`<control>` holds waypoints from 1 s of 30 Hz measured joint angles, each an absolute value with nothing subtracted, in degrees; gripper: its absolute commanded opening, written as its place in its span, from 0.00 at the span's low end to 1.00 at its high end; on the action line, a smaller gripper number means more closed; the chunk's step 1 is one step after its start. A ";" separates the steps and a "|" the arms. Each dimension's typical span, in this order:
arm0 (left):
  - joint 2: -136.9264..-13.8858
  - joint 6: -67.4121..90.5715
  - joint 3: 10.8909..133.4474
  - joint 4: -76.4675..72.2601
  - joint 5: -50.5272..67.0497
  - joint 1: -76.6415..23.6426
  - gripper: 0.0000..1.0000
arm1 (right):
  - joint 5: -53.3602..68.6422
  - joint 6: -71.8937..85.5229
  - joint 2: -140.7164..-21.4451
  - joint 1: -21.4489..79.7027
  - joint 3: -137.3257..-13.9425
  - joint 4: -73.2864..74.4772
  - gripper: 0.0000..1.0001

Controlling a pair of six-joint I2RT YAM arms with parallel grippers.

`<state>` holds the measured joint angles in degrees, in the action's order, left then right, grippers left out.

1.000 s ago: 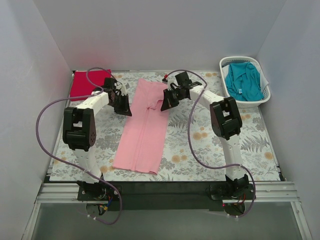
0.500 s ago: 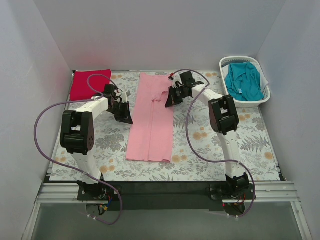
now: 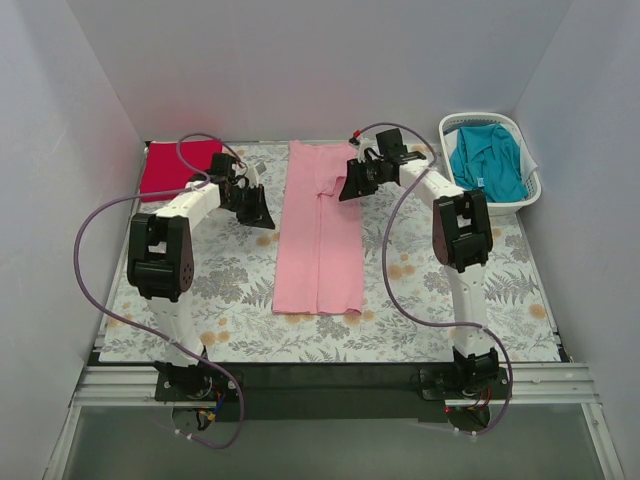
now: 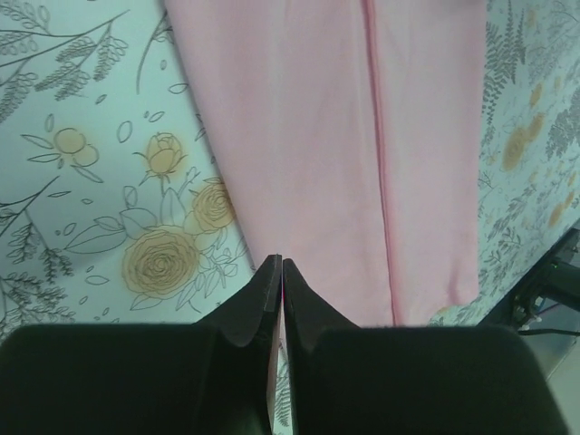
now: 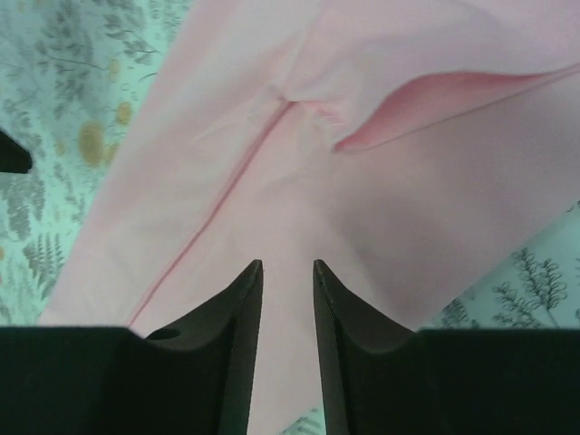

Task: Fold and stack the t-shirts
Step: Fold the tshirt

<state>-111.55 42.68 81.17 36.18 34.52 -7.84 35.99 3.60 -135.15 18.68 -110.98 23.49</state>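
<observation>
Pink t-shirt [image 3: 318, 240], one, folded lengthwise into a strip flat on the flowered cloth [image 3: 420, 290], my right tool [image 5: 287, 265] slightly apart over its far end, left tool [image 4: 278, 263] together alongside; next, I judge, a crosswise fold needing both far corners gripped.

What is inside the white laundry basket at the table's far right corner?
A crumpled teal t-shirt fills the white laundry basket. Whether anything lies beneath it cannot be seen: the shirt covers the basket's floor.
</observation>
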 measured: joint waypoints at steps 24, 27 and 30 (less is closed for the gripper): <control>-68.05 20.91 59.72 24.16 44.21 -8.45 0.86 | 28.40 -40.82 -78.85 23.75 -73.32 34.92 0.98; -67.46 11.97 55.94 27.83 45.95 -9.17 0.82 | 27.00 -45.91 -75.77 28.47 -64.82 35.68 0.98; -66.15 2.24 50.85 31.57 47.70 -10.61 0.75 | 25.45 -49.12 -74.56 34.46 -57.41 35.53 0.97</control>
